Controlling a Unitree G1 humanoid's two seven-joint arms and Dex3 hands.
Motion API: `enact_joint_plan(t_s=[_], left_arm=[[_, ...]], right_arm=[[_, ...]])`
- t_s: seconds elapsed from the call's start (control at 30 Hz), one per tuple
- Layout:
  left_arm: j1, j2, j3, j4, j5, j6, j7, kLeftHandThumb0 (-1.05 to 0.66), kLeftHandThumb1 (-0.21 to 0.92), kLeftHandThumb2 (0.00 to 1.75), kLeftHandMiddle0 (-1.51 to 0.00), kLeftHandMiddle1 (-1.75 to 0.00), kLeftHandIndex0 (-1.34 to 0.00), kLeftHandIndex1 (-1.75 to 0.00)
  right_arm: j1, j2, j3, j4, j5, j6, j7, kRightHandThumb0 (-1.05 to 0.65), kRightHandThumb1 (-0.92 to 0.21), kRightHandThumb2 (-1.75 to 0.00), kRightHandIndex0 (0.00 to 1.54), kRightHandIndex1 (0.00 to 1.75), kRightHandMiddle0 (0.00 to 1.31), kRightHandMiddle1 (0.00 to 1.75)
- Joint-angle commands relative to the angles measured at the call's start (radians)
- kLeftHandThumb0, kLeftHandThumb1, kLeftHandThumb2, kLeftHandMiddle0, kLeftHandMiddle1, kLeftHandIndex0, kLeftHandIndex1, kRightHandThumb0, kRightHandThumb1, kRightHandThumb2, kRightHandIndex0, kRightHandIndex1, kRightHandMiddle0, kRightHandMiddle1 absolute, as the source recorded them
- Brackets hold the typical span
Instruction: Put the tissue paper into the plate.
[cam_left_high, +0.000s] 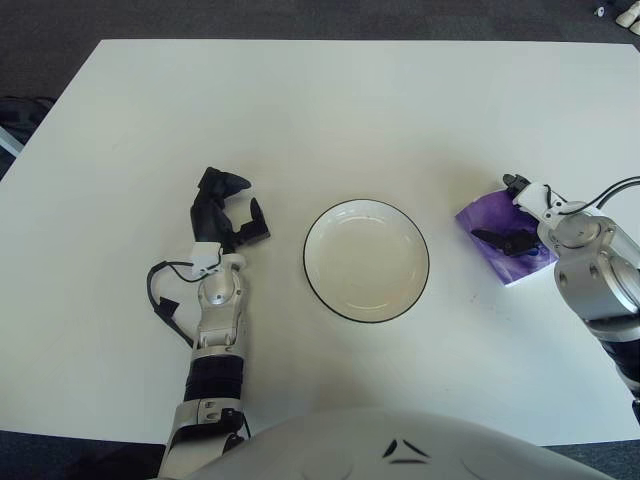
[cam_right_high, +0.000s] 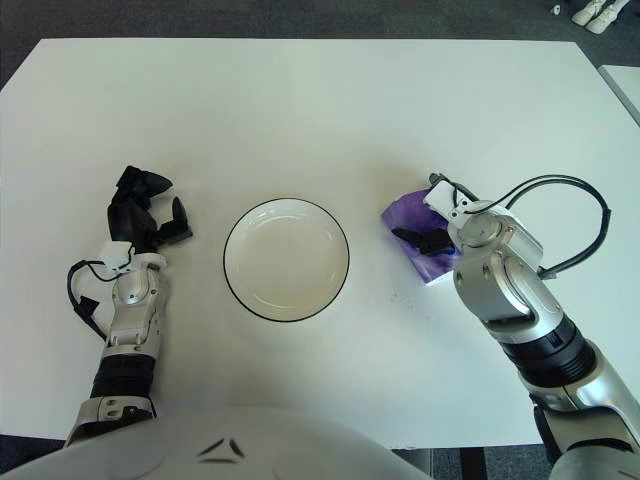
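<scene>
Right of the plate (cam_left_high: 366, 260), the right hand (cam_left_high: 522, 222) sits over a purple tissue paper pack (cam_left_high: 488, 226). Dark fingers (cam_left_high: 505, 241) lie across the pack's top, and another digit shows at its far edge, so the hand looks closed around the pack. Cannot tell if the pack is lifted or flat on the worktop (cam_left_high: 330, 110). A silver forearm runs from the hand toward the near right corner, with a black cable looping off it.

The tissue paper pack is outside the plate, well apart from its rim, roughly level with the plate's far half. A pale edge of the pack shows on its near right side, next to the wrist.

The plate is white with a thin dark rim, holds nothing, and sits near the middle of the worktop.

Left of the plate, the left hand (cam_left_high: 225, 211) shows with its fingers spread loosely, holding nothing, clear of the plate's rim. Its arm runs back toward the near edge, with a black cable looped beside it.

The worktop is white, with dark floor around it.
</scene>
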Motion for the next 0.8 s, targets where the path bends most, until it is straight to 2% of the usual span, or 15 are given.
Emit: enact_joint_plan(t_s=[0.0,0.23,0.47,0.77], left_arm=[[0.047,0.005,0.012,0.046,-0.007,0.024,-0.005,-0.01,0.2,1.47,-0.51,-1.74,-0.65,-1.75],[0.046,0.003,0.014,0.047,-0.02,0.018,-0.007,-0.01,0.25,1.4,-0.46,-1.75,-0.62,-1.73],[0.043,0.003,0.018,0.05,-0.029,0.02,-0.013,-0.01,0.26,1.39,-0.46,-1.75,-0.62,-1.72],[0.043,0.001,0.021,0.048,-0.025,0.018,-0.008,-0.01,0.22,1.42,-0.5,-1.75,-0.66,-1.69]], right_arm=[[0.075,0.003,0.053,0.011,0.008,-0.006,0.001,-0.83,-0.27,-0.9,0.0,0.0,0.0,0.0],[0.116,-0.018,0.113,0.031,-0.059,-0.091,-0.041,-0.78,-0.21,-0.95,0.0,0.0,0.0,0.0],[0.129,-0.048,0.164,0.082,-0.122,-0.187,-0.022,-0.76,-0.16,-1.0,0.0,0.0,0.0,0.0],[0.172,-0.041,0.129,0.161,-0.166,-0.357,-0.058,-0.77,-0.13,-1.03,0.0,0.0,0.0,0.0]])
